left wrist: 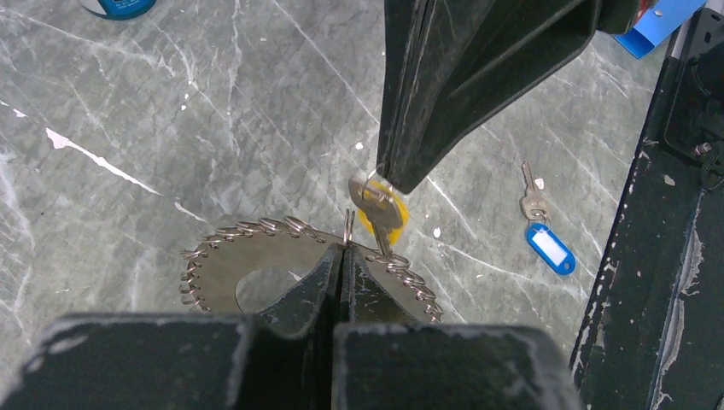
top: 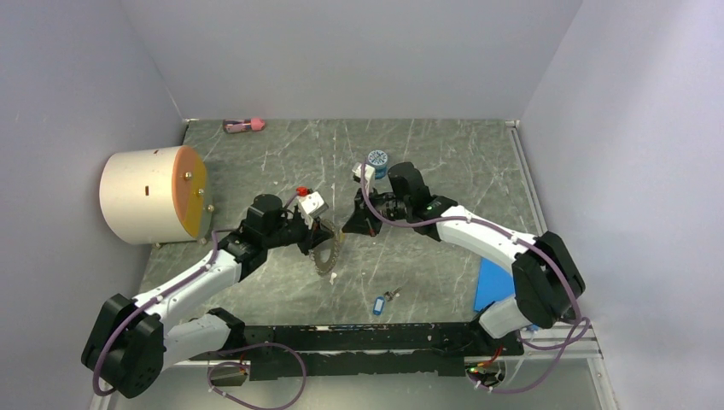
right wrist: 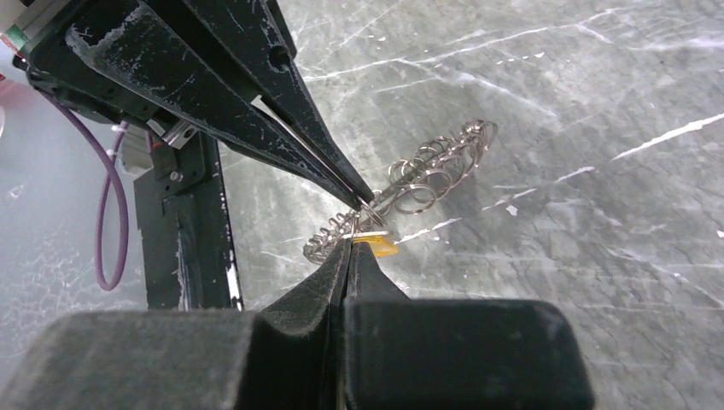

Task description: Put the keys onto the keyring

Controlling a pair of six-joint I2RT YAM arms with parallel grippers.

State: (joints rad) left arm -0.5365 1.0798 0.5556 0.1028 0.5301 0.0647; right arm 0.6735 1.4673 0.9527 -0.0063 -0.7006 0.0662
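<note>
Left jaws, shut, pinch keyring (left wrist: 256, 227); right jaws, shut, hold yellow key (left wrist: 380, 209) at it. Bench (left wrist: 171, 128): grey, marbled, matte. Keyring: big flat metal ring w/ small wire rings along its edge, mid-bench. Yellow key: prob. mid-threading, can't tell if on. Blue key (left wrist: 551, 249), metal w/ plastic tag, lies loose near right, not yet done.

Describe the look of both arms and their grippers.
The left arm and right arm have white link shells between bulky black joints, with a purple cable looping along each. A white camera block sits at the left wrist. The left gripper and right gripper have black jaws tapering to narrow tips, their paint scuffed and flecked white.
</note>
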